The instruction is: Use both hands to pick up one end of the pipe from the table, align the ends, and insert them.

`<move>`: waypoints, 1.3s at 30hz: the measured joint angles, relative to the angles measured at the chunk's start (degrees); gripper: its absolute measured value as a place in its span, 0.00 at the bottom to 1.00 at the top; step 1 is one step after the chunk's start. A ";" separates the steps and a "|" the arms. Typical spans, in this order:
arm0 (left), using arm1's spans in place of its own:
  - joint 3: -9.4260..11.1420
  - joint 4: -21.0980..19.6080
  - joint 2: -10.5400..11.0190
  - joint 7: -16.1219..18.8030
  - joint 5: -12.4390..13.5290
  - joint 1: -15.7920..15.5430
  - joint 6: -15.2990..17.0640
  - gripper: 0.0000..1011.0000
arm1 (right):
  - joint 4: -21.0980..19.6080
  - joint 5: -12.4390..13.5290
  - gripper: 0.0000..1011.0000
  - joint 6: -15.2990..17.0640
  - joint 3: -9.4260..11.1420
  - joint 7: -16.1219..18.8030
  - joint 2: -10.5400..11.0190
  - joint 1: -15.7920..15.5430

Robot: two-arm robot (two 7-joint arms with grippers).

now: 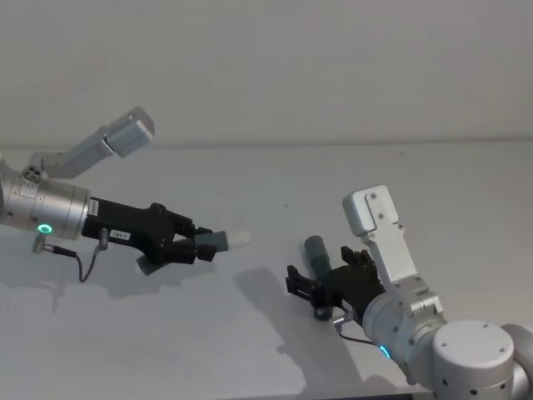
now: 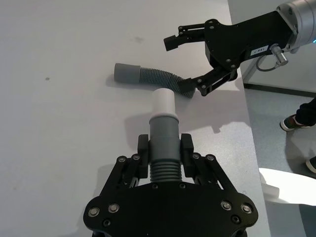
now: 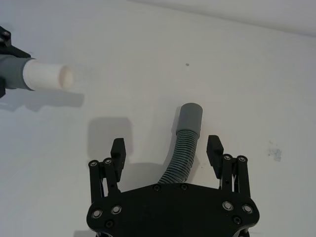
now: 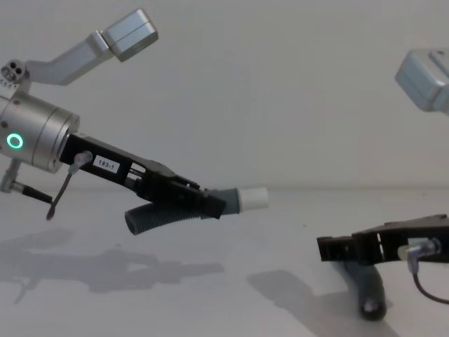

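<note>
My left gripper (image 1: 198,244) is shut on one pipe piece (image 2: 163,133) and holds it in the air over the table (image 1: 250,342). Its grey cuff and white tip (image 1: 239,239) point toward the right arm, and the corrugated tail (image 4: 151,217) hangs behind the fingers. The other pipe piece (image 1: 317,254) lies on the table at the right, its wide grey socket cuff (image 3: 190,117) pointing away from me. My right gripper (image 3: 166,147) is open low over it, one finger on each side of the corrugated part (image 3: 181,158). The two ends are well apart.
A pale grey wall (image 1: 266,67) rises behind the white table. In the left wrist view the table's side edge (image 2: 249,128) runs just beyond the right gripper (image 2: 190,66), with floor past it.
</note>
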 joint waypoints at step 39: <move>0.00 -0.01 0.00 0.00 0.00 0.00 0.00 0.35 | 7.35 -0.08 0.96 5.01 3.14 -2.24 -5.78 3.07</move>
